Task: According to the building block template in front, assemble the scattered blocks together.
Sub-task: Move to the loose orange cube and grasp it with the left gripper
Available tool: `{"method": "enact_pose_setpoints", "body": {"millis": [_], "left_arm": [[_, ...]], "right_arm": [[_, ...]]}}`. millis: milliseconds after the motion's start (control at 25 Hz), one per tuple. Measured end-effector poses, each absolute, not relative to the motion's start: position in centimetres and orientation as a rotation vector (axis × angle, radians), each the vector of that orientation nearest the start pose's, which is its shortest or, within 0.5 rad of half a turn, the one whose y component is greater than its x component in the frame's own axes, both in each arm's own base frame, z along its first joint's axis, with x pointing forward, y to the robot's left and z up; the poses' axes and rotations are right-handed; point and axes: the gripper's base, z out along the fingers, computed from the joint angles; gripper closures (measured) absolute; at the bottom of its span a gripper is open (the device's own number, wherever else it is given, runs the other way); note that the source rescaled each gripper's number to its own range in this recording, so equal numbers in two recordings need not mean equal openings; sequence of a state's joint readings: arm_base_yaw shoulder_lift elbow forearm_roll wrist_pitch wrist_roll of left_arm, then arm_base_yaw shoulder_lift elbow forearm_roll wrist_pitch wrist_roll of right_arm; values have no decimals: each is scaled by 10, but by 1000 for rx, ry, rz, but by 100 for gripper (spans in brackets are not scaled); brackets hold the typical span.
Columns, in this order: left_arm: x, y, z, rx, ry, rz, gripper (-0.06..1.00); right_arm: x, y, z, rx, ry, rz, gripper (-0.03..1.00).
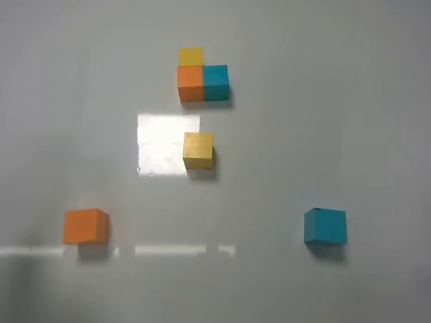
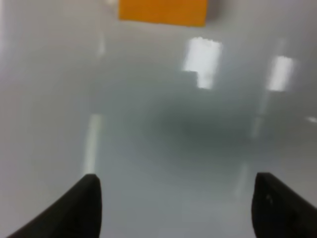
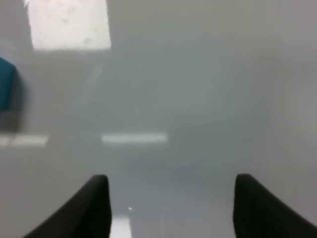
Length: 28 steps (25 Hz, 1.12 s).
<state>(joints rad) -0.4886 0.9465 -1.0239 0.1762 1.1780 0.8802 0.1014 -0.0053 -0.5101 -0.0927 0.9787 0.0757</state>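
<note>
The template (image 1: 202, 76) sits at the far centre: a bright yellow cube behind an orange cube, with a teal cube joined to the orange cube's right. Three loose cubes lie apart: mustard yellow (image 1: 199, 150) in the middle, orange (image 1: 85, 226) at the near left, teal (image 1: 325, 226) at the near right. Neither arm shows in the high view. My left gripper (image 2: 173, 208) is open and empty, with the orange cube (image 2: 162, 11) well ahead of it. My right gripper (image 3: 171, 208) is open and empty, with the teal cube (image 3: 6, 83) at the view's edge.
The blocks lie on a glossy white table (image 1: 323, 134) with a bright glare patch (image 1: 161, 142) beside the mustard cube. A thin reflection strip (image 1: 168, 250) runs along the near side. Wide gaps separate the loose cubes.
</note>
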Motion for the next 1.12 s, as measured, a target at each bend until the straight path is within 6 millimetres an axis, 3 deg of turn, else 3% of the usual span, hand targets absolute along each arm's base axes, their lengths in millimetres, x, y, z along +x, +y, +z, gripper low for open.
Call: {"method": "enact_pose_setpoints", "body": {"millis": [320,840,1120], "left_arm": [[164,-90,350,1730,1941,395,-5],[189,-112,331,1703,1977,366,-6],[192,-128,324,1746,1934,326,-4]], "right_arm": [[-3,-7,287,-24,1944,8,47],[-3,-7,287,-24,1944,8,47],[-3,-7,287,-24,1944,9,47]]}}
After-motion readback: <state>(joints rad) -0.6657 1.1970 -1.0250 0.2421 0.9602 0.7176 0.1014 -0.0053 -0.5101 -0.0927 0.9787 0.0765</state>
